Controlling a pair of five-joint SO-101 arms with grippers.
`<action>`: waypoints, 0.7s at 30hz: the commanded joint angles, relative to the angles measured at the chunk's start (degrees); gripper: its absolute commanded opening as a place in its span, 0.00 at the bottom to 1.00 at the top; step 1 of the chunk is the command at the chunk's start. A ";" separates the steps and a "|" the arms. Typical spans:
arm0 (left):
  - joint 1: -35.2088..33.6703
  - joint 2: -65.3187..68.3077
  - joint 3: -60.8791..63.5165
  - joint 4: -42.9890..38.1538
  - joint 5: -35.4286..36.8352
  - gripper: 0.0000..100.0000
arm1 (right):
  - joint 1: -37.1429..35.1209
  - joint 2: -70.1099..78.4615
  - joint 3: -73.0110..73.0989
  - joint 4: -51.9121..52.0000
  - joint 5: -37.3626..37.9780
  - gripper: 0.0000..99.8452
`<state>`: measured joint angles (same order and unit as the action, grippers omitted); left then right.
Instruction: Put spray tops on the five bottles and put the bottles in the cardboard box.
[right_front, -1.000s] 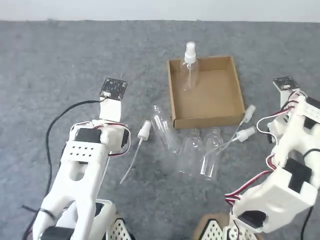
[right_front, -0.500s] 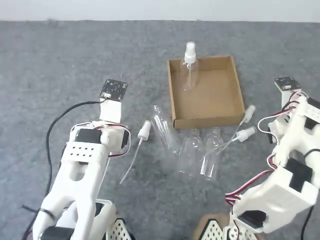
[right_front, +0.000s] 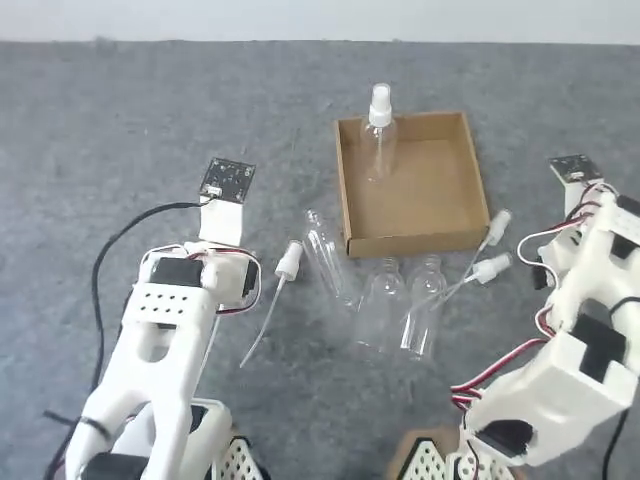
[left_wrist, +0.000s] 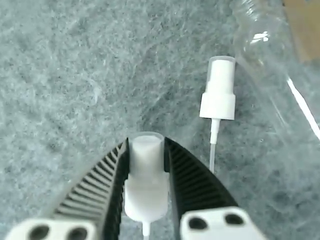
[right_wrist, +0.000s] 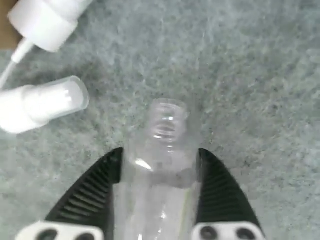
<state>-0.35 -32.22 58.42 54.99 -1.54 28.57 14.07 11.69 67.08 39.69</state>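
Observation:
My left gripper (left_wrist: 145, 142) is shut on a white spray top (left_wrist: 145, 175), held above the grey carpet. A second spray top (left_wrist: 218, 95) lies just ahead of it, beside a clear bottle (left_wrist: 270, 55) on its side. My right gripper (right_wrist: 160, 152) is shut on a clear bottle (right_wrist: 162, 140) whose threaded neck is open. Two spray tops (right_wrist: 42, 105) (right_wrist: 47, 17) lie close by. In the cardboard box (right_front: 412, 185) stands one bottle with a spray top (right_front: 380, 135). Three open bottles (right_front: 328, 255) (right_front: 381, 305) (right_front: 424, 305) lie in front of the box.
The left arm (right_front: 190, 290) stands at the lower left and the right arm (right_front: 590, 280) at the right edge of the grey carpet. A black cable (right_front: 110, 255) loops left of the left arm. Loose spray tops (right_front: 288, 262) (right_front: 492, 266) flank the lying bottles.
The right arm has shifted very slightly to the right. The bottles, the spray tops and the left arm stay where they were.

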 joint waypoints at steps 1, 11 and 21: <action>-0.18 -4.48 -5.67 0.26 -0.18 0.01 | -1.19 -8.84 -9.32 7.78 -2.73 0.01; -0.35 -14.42 -27.82 14.15 -0.18 0.01 | -19.21 -39.25 -4.04 9.45 -15.91 0.01; 0.09 -20.22 -48.57 19.08 8.79 0.01 | -55.43 -61.85 18.99 -2.59 -27.16 0.01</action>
<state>-0.53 -49.45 17.98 73.98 0.66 -13.27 -40.97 25.49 70.51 15.96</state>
